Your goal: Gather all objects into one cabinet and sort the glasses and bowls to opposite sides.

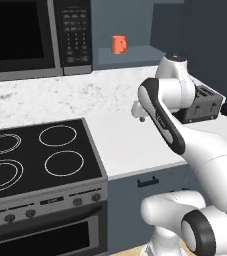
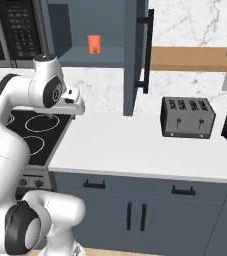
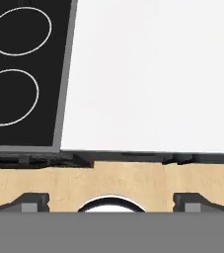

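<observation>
Claw [image 3: 111, 200] open, fingers wide apart, holding nothing. It hangs over the white counter [image 3: 153, 74] just right of the stove [image 3: 19, 74], pointing down. Past it, the toaster [image 2: 187, 117] sits on the counter. Farther back, the cabinet [image 2: 92, 57] stands open with the door [image 2: 135, 55] swung out; the orange cup [image 2: 94, 43] is on its shelf. Judgement: this is a transit step with no item in reach yet. Swing the arm high, keep clear of the door edge and toaster, and keep fingers open until lined up on the next cup.
</observation>
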Robot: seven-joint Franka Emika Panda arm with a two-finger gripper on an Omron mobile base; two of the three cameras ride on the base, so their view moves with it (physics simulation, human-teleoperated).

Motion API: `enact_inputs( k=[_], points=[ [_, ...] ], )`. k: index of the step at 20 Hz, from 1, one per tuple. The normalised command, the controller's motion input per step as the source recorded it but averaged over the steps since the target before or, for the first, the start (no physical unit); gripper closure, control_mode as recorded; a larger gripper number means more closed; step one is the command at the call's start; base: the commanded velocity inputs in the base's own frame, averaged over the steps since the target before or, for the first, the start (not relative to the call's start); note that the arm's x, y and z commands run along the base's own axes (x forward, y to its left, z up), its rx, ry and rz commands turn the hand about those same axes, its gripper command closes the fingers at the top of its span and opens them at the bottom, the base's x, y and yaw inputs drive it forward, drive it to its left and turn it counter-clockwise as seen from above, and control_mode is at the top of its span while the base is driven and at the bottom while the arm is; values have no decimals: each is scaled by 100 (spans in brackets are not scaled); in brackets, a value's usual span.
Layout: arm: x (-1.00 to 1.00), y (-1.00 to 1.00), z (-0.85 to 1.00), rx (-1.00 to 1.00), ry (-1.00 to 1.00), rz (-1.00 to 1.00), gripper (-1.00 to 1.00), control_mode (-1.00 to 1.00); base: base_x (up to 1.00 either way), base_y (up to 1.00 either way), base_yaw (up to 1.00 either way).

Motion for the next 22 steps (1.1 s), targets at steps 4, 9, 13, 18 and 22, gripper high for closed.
enact_inputs(
  k=[4,9,13,18,22],
  points=[
    [0,0,0,0,0,0,-100,100,54,33,-5],
    [0,0,0,0,0,0,-100,100,83,23,1],
    [0,0,0,0,0,0,-100,100,99,-1,5],
    [0,0,0,0,0,0,-100,100,60,-21,0],
    [0,0,0,0,0,0,-100,100,36,-5,0]
  ],
)
